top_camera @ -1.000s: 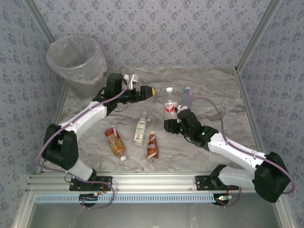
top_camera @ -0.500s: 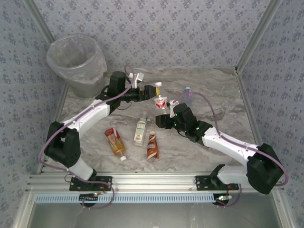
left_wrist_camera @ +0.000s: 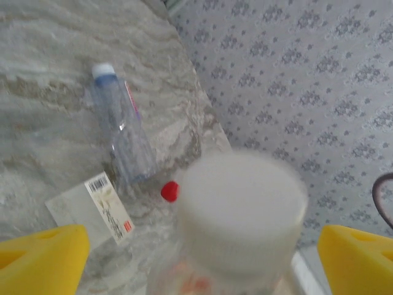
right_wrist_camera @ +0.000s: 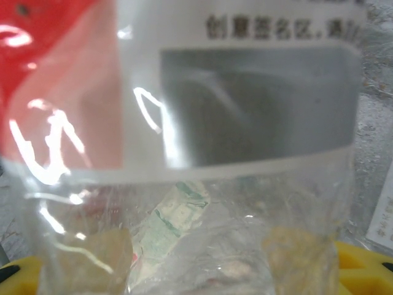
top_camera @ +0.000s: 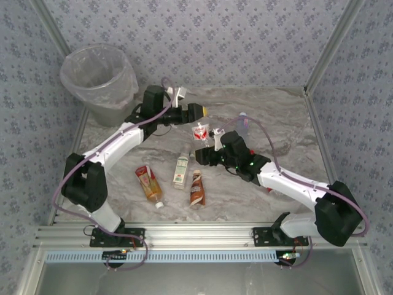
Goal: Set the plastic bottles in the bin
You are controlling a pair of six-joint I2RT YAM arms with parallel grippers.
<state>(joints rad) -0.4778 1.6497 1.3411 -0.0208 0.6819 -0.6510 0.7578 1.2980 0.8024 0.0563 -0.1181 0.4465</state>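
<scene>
Leftward over marbled table [top_camera: 295, 123] came right pincer [top_camera: 207, 142] gripping red-labelled bottle [top_camera: 199, 131]; left pincer [top_camera: 199, 113] gapes, seemingly around its cap [left_wrist_camera: 242, 209].

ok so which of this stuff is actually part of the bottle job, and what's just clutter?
Job: bin; red-label bottle; amber bottle; green-label bottle; brown-white bottle; bluish bottle.
Clutter: loose barcode label; small red piece, maybe a cap.
</scene>
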